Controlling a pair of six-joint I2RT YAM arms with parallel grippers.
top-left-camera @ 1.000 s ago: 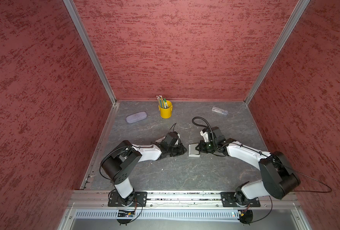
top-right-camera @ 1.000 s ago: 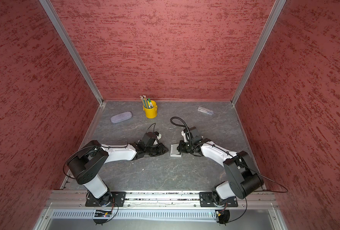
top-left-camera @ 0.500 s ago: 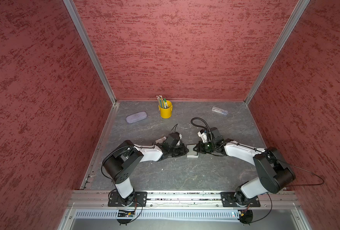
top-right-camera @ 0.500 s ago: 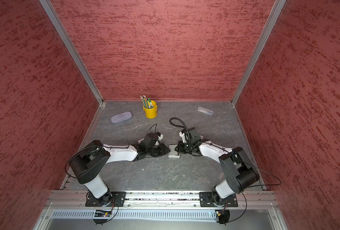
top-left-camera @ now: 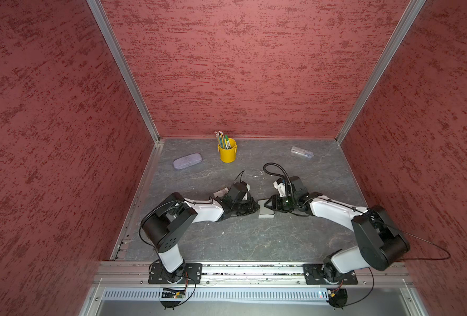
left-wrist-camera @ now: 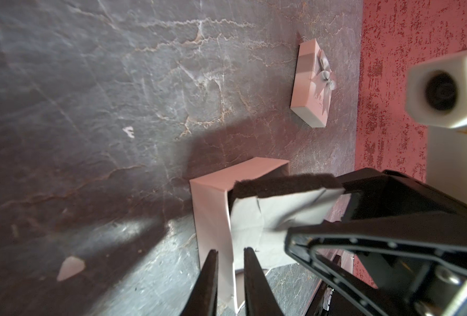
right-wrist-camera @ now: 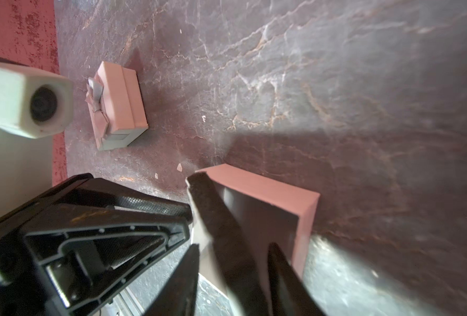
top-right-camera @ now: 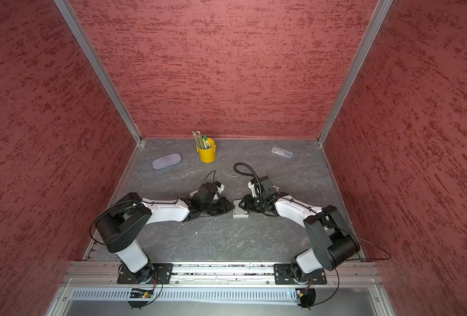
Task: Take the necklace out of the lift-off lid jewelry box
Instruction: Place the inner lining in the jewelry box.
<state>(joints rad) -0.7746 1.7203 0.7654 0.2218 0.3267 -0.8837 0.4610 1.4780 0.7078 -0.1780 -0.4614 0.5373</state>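
The small pale jewelry box (top-left-camera: 265,212) (top-right-camera: 240,212) stands on the grey table between both arms, without its lid. My left gripper (left-wrist-camera: 231,250) is shut on one wall of the box (left-wrist-camera: 213,219). A black felt insert (left-wrist-camera: 281,186) (right-wrist-camera: 213,213) with a white underside leans out of the box. It runs between the parted fingers of my right gripper (right-wrist-camera: 234,246), which is open. The lid (left-wrist-camera: 311,84) (right-wrist-camera: 117,106) with a grey bow lies apart on the table. The necklace does not show in any view.
At the back stand a yellow cup (top-left-camera: 227,153) of pencils, a lilac glasses case (top-left-camera: 187,161) and a clear plastic case (top-left-camera: 301,152). Red walls close in the table on three sides. Small pale scraps (left-wrist-camera: 70,268) lie near the box.
My right gripper's jaws have parted from shut around the felt insert. Both arms have drawn slightly closer at the box. The left grip on the wall is unchanged.
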